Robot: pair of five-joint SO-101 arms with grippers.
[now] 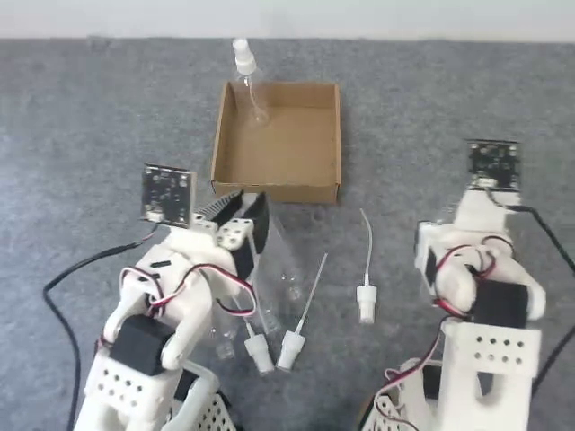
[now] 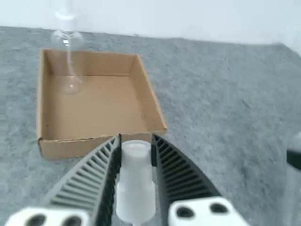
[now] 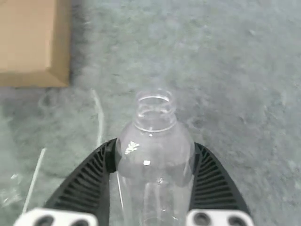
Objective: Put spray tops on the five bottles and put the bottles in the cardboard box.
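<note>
My left gripper (image 2: 135, 142) is shut on a white spray top (image 2: 135, 186), held a little short of the cardboard box (image 2: 94, 106). In the high view this gripper (image 1: 244, 214) sits just before the box's (image 1: 278, 139) near wall. One clear bottle with a spray top (image 1: 246, 79) leans in the box's far left corner, and the same bottle (image 2: 68, 52) stands out in the left wrist view. My right gripper (image 3: 154, 148) is shut on a clear bottle (image 3: 154, 141) with an open neck, upright above the carpet.
Three loose spray tops lie on the grey carpet: one (image 1: 365, 292) in the middle, two (image 1: 291, 346) (image 1: 258, 352) nearer the left arm. Clear bottles (image 1: 286, 274) lie beside my left arm. A box corner (image 3: 35, 44) lies beyond the held bottle.
</note>
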